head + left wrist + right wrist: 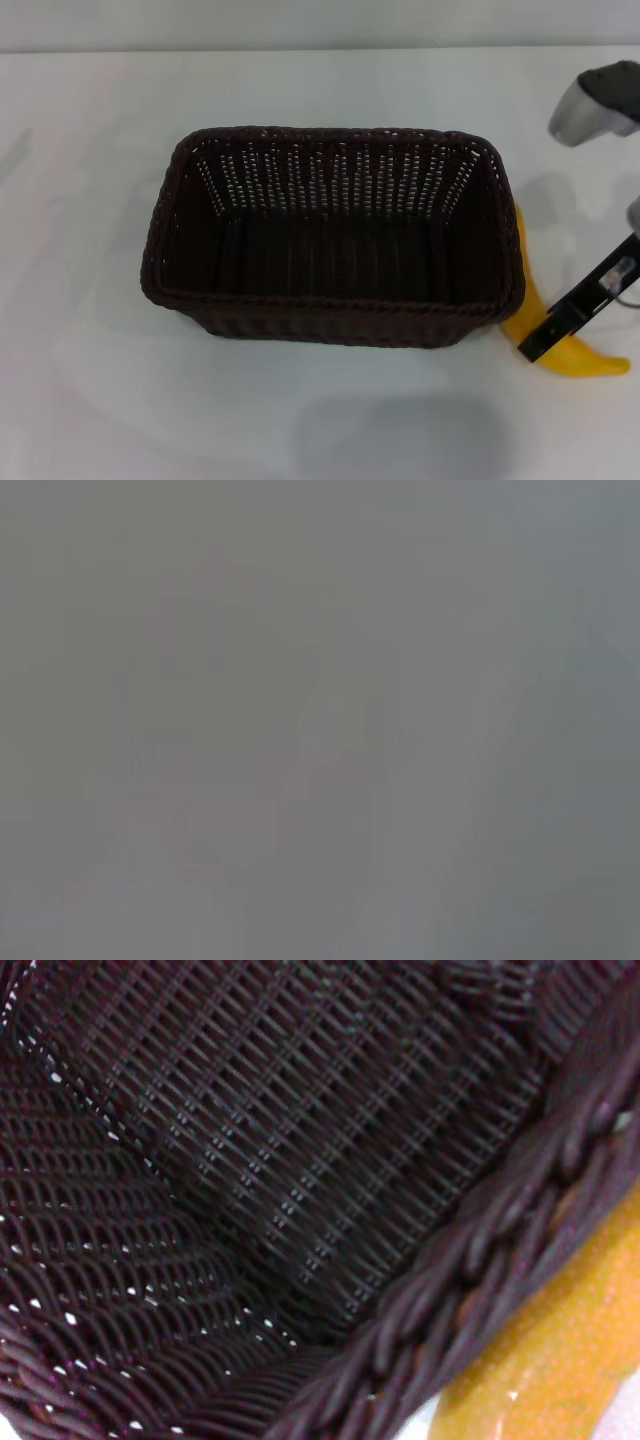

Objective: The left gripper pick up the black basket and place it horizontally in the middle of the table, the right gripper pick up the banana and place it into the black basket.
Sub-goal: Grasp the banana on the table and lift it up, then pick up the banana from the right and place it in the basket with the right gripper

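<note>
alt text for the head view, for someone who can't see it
A large empty black basket sits mid-table, long side across the view. A yellow banana lies against its right end, with the right gripper at the banana. No left gripper appears.

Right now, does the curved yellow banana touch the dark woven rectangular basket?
Touching, it seems. In the right wrist view the curved yellow banana lies right against the dark woven rectangular basket with no gap; the head view agrees.

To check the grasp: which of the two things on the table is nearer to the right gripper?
The banana: the right gripper is right over it. The black basket lies beside them.
</note>
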`<state>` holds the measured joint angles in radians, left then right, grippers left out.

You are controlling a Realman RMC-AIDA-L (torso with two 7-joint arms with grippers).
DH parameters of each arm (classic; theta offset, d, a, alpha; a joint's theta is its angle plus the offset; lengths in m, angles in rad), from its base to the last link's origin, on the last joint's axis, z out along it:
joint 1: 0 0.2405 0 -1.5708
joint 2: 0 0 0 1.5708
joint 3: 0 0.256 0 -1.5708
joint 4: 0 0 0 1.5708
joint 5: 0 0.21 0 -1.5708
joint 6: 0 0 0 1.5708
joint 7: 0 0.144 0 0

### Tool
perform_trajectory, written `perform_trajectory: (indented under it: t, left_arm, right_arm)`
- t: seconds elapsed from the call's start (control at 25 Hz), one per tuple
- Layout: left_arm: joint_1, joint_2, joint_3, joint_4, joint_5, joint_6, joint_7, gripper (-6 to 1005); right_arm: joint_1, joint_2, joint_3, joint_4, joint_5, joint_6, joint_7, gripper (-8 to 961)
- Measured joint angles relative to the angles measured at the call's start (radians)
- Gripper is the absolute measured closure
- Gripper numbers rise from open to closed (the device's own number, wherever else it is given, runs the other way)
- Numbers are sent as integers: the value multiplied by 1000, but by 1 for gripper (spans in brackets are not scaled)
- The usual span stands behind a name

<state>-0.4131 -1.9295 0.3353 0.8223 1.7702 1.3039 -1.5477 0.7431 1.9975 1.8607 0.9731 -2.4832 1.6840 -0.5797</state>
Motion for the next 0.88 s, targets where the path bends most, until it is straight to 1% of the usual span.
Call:
perform_trajectory:
  t: [0.12,0.2,0.36,0.4,0.44,0.52,0.56,0.64,0.68,0.76,0.84,0.88]
  left_arm:
    - [3,-1,-1,0,-3,0,0,246]
    - [5,-2,-1,1,-6,0,0,245]
    - [7,-3,-2,2,-8,0,0,245]
    - [7,-4,-2,2,-9,1,0,245]
    - [7,-4,-2,3,-9,1,0,245]
    - [8,-5,-2,4,-9,1,0,245]
    - [8,-5,-2,5,-9,1,0,245]
    - [8,-6,-2,6,-9,2,0,246]
    - [8,-6,-2,7,-9,3,0,246]
    - [8,-7,-2,8,-9,4,-2,246]
    - [8,-9,-1,8,-9,4,-3,246]
    - [7,-10,-1,8,-9,4,-3,246]
  right_arm:
    - [-6,-15,32,8,-1,8,-24,459]
    - [-13,-30,51,23,-1,15,-37,463]
    - [-19,-70,78,52,-1,22,-52,463]
    - [-20,-84,94,63,-1,26,-63,463]
    - [-20,-99,128,77,-1,34,-84,463]
    - [-19,-114,174,92,-1,46,-111,463]
    - [-16,-126,214,110,0,55,-133,464]
    - [-11,-139,263,154,7,67,-159,464]
    - [-8,-143,280,183,15,76,-171,464]
    - [1,-142,301,249,49,103,-196,464]
    - [12,-136,306,304,92,123,-210,464]
    - [23,-129,303,333,124,132,-215,464]
